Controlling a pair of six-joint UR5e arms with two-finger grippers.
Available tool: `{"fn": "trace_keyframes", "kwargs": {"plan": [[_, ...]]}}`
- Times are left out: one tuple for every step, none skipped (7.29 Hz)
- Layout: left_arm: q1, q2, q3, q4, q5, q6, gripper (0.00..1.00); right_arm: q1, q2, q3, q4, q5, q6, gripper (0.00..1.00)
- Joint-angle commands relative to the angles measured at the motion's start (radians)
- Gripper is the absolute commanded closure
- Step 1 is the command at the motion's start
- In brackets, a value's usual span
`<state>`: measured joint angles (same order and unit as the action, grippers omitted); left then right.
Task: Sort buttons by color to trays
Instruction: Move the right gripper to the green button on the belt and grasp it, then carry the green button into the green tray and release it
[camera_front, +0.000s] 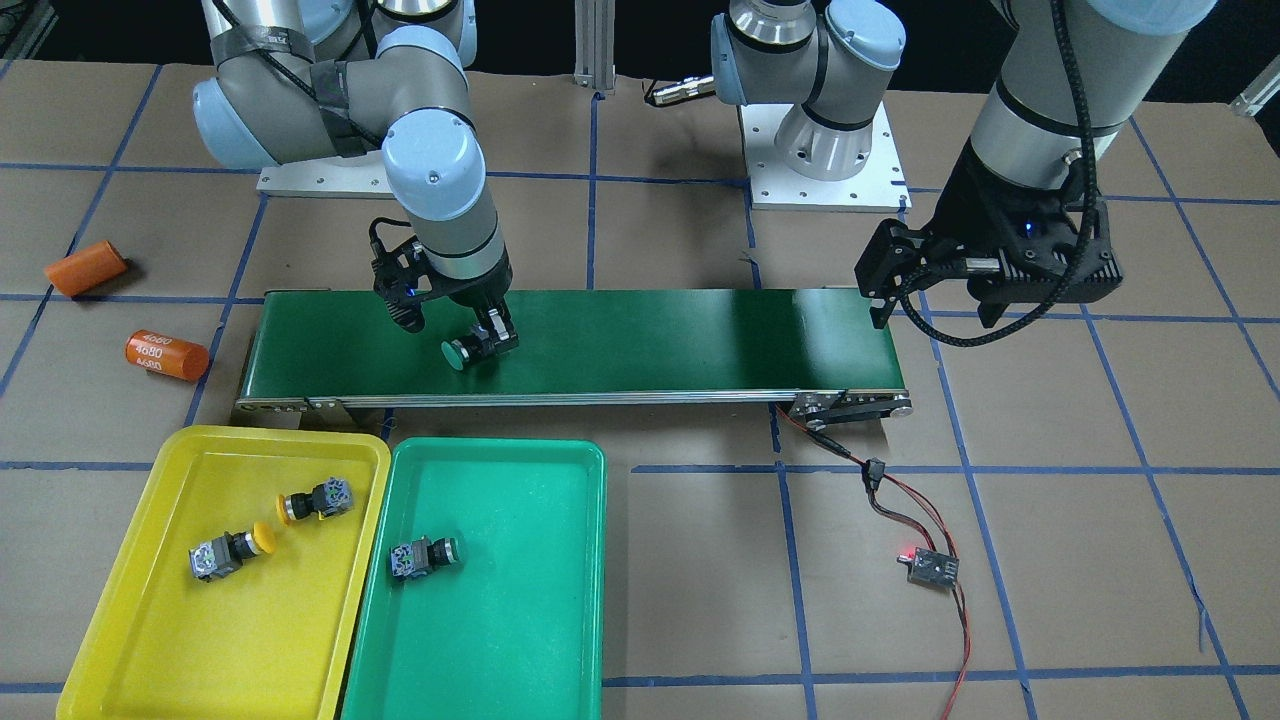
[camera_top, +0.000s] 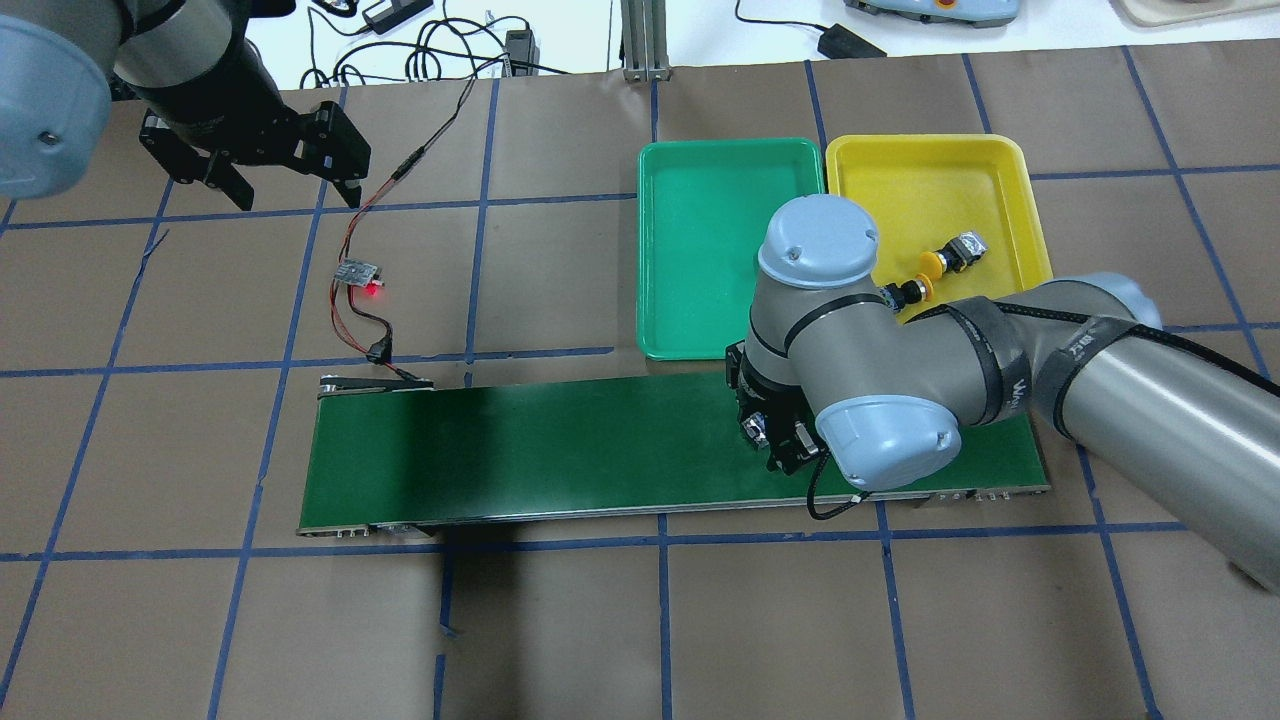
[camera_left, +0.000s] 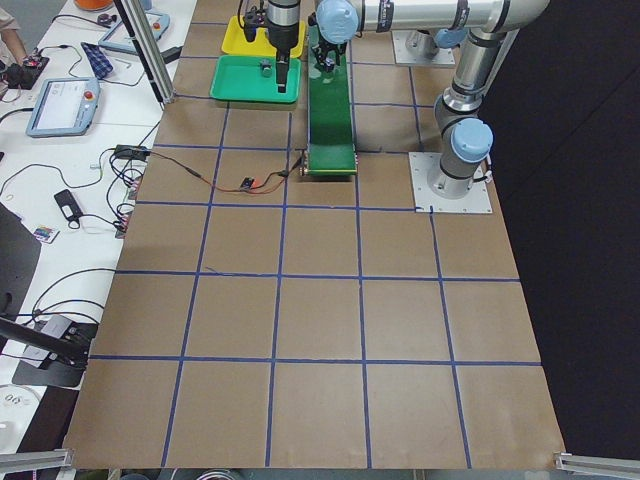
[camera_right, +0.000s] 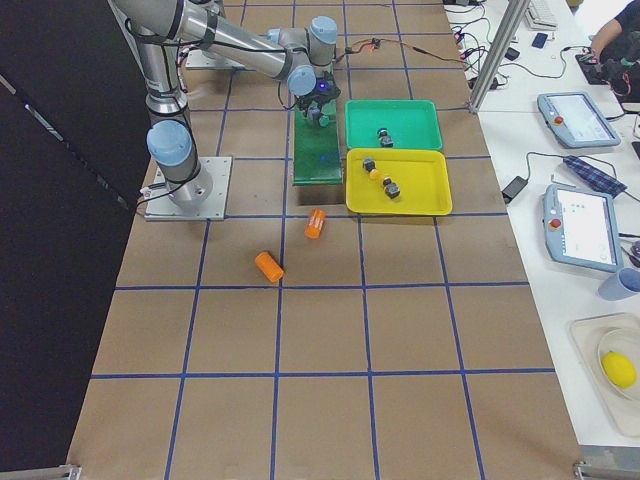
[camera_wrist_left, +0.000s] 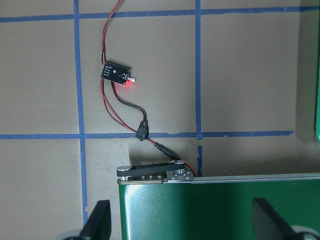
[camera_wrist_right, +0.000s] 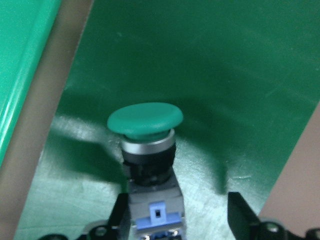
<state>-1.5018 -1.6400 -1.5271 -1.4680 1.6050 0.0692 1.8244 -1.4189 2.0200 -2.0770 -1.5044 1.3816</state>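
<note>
Right gripper (camera_front: 488, 338) is down on the conveyor belt (camera_front: 650, 340), at the end nearest the worktop's right-hand edge. Its fingers are parted around the green-capped button (camera_wrist_right: 145, 117) lying there, one finger against the body and the other standing clear, so nothing's clamped; it looks like a pick being lined up. The green tray (camera_front: 500, 650) and yellow tray (camera_front: 200, 650) sit side by side near the middle of the operators' edge, holding one green button (camera_front: 425, 556) and two yellow-capped buttons (camera_front: 228, 552). The left gripper (camera_wrist_left: 181, 220) hovers wide open and empty over the belt's far end, out of the way.
</note>
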Motion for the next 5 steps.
{"fn": "trace_keyframes", "kwargs": {"plan": [[0.000,-0.003,0.001,0.000,-0.001,-0.003,0.00,-0.005,0.004,-0.085,0.012,-0.002,-0.009,1.00],[0.000,-0.006,0.001,0.000,0.001,-0.003,0.00,-0.028,0.009,-0.127,0.021,-0.002,-0.057,1.00],[0.000,0.006,0.001,0.000,0.000,-0.003,0.00,-0.055,0.015,-0.160,0.020,0.003,-0.085,1.00],[0.000,0.000,0.001,0.000,0.007,-0.003,0.00,-0.068,0.059,-0.217,0.006,0.006,-0.123,1.00],[0.000,0.009,0.001,0.000,0.009,-0.003,0.00,-0.068,0.166,-0.303,-0.041,0.012,-0.131,1.00]]}}
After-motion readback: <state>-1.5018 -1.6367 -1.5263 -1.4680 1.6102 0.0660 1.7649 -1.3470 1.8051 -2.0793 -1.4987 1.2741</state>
